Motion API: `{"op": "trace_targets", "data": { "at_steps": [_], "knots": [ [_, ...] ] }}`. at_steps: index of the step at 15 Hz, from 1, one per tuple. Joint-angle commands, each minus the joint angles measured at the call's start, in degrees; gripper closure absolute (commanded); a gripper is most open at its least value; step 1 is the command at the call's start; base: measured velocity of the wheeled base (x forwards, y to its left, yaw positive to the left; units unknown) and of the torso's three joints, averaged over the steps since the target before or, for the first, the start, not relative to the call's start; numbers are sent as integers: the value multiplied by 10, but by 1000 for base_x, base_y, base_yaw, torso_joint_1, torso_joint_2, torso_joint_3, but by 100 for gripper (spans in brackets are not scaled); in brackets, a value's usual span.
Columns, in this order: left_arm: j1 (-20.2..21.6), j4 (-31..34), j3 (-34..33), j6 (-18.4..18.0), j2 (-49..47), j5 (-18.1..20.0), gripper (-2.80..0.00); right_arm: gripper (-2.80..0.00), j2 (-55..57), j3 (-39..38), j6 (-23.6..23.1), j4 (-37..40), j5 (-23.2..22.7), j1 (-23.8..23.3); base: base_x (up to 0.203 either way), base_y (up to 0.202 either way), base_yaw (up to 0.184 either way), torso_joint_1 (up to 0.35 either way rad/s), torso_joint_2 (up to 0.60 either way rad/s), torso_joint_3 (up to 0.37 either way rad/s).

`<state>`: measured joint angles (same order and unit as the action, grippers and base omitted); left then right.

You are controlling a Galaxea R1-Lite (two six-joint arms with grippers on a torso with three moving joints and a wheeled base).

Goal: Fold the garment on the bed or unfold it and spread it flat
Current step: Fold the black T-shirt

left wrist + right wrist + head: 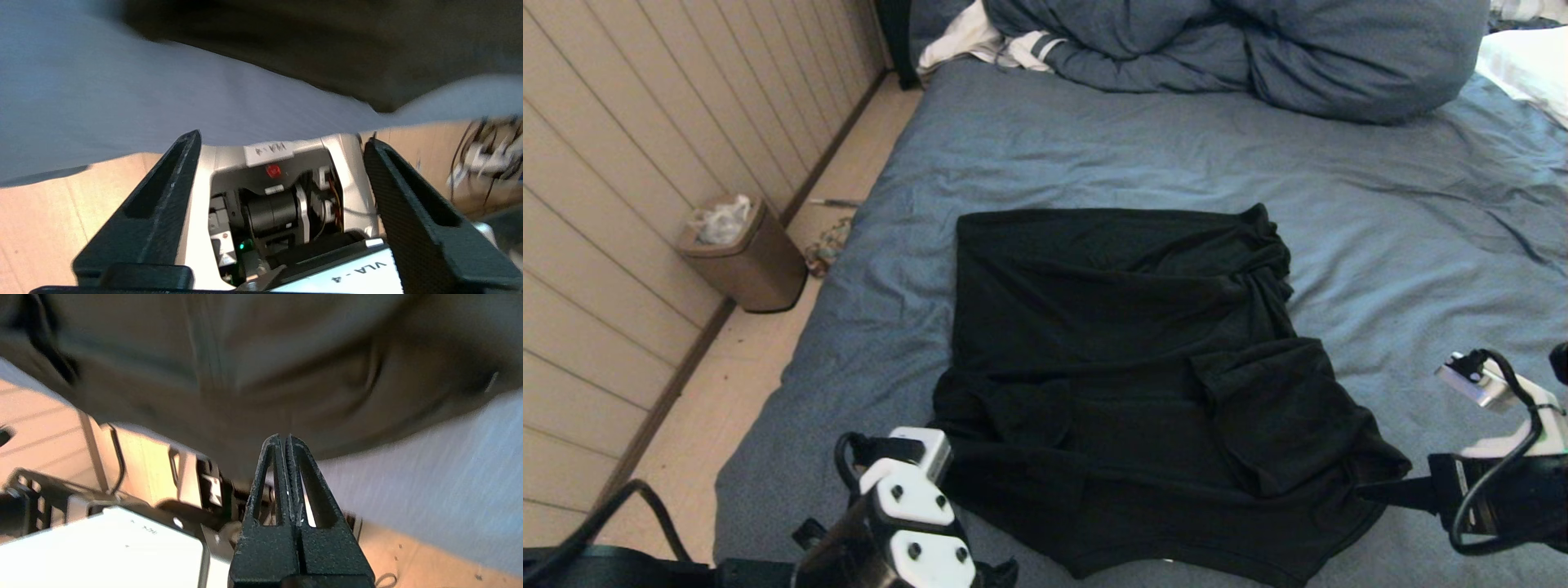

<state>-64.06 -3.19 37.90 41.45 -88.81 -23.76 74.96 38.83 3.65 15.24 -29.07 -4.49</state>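
The black garment [1127, 351] lies on the blue-grey bed [1094, 147], folded into a rough rectangle, with a sleeve flap doubled over on its right side and its near edge rumpled. No print shows. My left gripper [282, 136] hovers off the garment's near-left corner with its jaws wide open and nothing between them; its wrist [907, 506] is at the lower left of the head view. My right gripper [1368, 490] is shut, its tips [282, 437] right at the garment's near-right corner [245, 355]. Whether cloth is pinched there I cannot tell.
A bunched blue-grey duvet [1258, 49] fills the head of the bed, with a white striped cloth [988, 41] beside it and a white pillow [1527, 65] at the far right. A brown waste bin [743, 253] stands on the floor strip beside the panelled wall.
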Motion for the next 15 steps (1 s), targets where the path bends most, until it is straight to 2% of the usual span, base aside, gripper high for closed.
{"op": "trace_targets", "data": {
  "at_steps": [1, 2, 4, 6, 8, 9, 11, 13, 15],
  "knots": [
    [60, 18, -9, -3, 82, 3, -280, 0, 35, 44, 11, 5, -1, -2, 0, 0, 0, 0, 0, 0],
    [100, 25, -16, -15, 100, 14, -280, 0, 41, 63, 25, 6, 1, -3, 0, 0, 0, 0, 0, 0],
    [182, 25, -37, -52, 134, 61, -280, 0, 45, 108, 59, 16, 4, -3, 0, 0, 0, 0, 0, 0],
    [269, -9, -63, -106, 145, 145, -280, 0, 48, 170, 74, 71, 14, -2, 0, 0, 0, 0, 0, 0],
    [330, -78, -85, -151, 135, 245, -280, 0, 49, 236, 83, 155, 53, 3, 0, 0, 0, 0, 0, 0],
    [340, -100, -84, -163, 119, 266, -280, 0, 50, 269, 89, 196, 90, 8, 0, 0, 0, 0, 0, 0],
    [343, -117, -68, -167, 84, 281, -280, 0, 54, 312, 95, 261, 155, 10, 0, 0, 0, 0, 0, 0],
    [343, -150, -55, -165, 30, 301, -280, 0, 65, 341, 96, 290, 186, 11, 0, 0, 0, 0, 0, 0],
    [343, -217, -52, -165, -31, 306, -280, 0, 69, 355, 101, 302, 199, 23, 0, 0, 0, 0, 0, 0]
  ]
}}
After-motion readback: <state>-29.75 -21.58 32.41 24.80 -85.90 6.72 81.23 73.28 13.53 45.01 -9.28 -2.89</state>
